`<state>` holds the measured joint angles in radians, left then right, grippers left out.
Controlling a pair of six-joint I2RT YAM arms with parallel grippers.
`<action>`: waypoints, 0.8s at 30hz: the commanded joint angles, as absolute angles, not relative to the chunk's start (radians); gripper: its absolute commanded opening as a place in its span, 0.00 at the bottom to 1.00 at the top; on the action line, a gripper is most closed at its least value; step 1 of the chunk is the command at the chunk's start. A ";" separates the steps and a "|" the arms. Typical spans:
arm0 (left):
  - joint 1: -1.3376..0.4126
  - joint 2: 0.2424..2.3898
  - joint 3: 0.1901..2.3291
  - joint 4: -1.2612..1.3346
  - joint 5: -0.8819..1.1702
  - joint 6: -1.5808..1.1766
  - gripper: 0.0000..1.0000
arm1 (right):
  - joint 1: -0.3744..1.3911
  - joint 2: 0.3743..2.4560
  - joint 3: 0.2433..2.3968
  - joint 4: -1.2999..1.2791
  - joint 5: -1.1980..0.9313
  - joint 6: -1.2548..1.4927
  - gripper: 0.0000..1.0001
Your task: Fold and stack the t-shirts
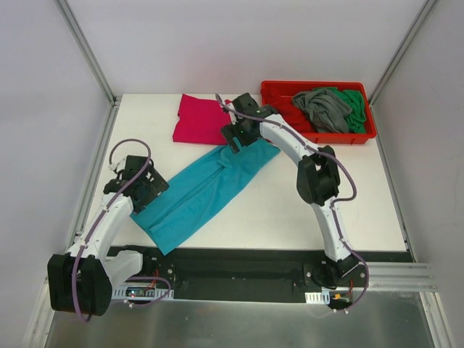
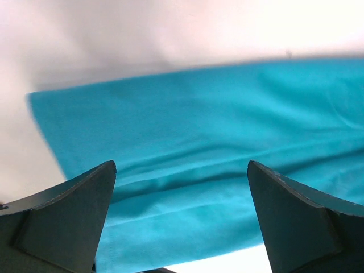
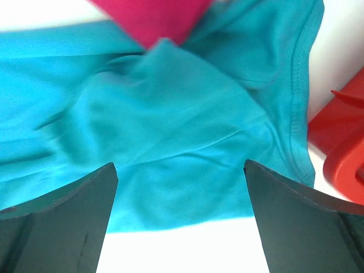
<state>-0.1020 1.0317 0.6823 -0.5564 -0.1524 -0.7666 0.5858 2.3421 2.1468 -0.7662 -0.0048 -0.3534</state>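
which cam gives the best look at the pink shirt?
Top external: nearly all the pink shirt shows, lying folded at the far side. Right wrist catches only one corner next to the teal shirt. Left wrist shows none of it.

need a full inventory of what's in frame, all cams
teal t-shirt: 1, teal-blue, long strip lying diagonally across table centre
magenta t-shirt: 1, magenta-pink, folded, far side, by teal t-shirt's far end
red tray: 1, red, far right corner
grey t-shirt: 1, grey, crumpled in red tray
green t-shirt: 1, green, in red tray, partly under grey
table: 1, white
left arm: 1, white-black, jaws open over teal near end
right arm: 1, white-black, jaws open over teal far end
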 commanded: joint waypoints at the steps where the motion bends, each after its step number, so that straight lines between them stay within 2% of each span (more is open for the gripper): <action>1: -0.052 1.011 0.663 -0.666 -0.319 -0.834 0.99 | 0.689 2.103 2.048 -0.772 0.060 -0.324 0.96; 4: -0.008 1.008 0.614 -0.664 -0.307 -0.862 0.99 | 0.782 1.972 1.825 -0.640 -0.033 -0.253 0.96; 8: 0.040 1.005 0.565 -0.644 -0.295 -0.868 0.89 | 0.990 1.846 1.559 -0.367 -0.113 -0.233 0.96; 12: 0.080 1.028 0.528 -0.598 -0.258 -0.847 0.79 | 1.187 1.858 1.548 -0.260 -0.165 -0.319 0.98; 15: 0.127 1.063 0.511 -0.554 -0.198 -0.819 0.68 | 1.267 1.888 1.526 -0.132 -0.263 -0.348 0.99; 17: 0.146 1.094 0.511 -0.535 -0.173 -0.805 0.62 | 1.293 1.929 1.509 -0.036 -0.331 -0.347 0.94; 20: 0.149 1.118 0.506 -0.514 -0.138 -0.787 0.59 | 1.312 2.012 1.531 -0.005 -0.366 -0.405 0.86; 24: 0.153 1.152 0.497 -0.489 -0.124 -0.772 0.55 | 1.315 2.085 1.514 0.061 -0.393 -0.514 0.68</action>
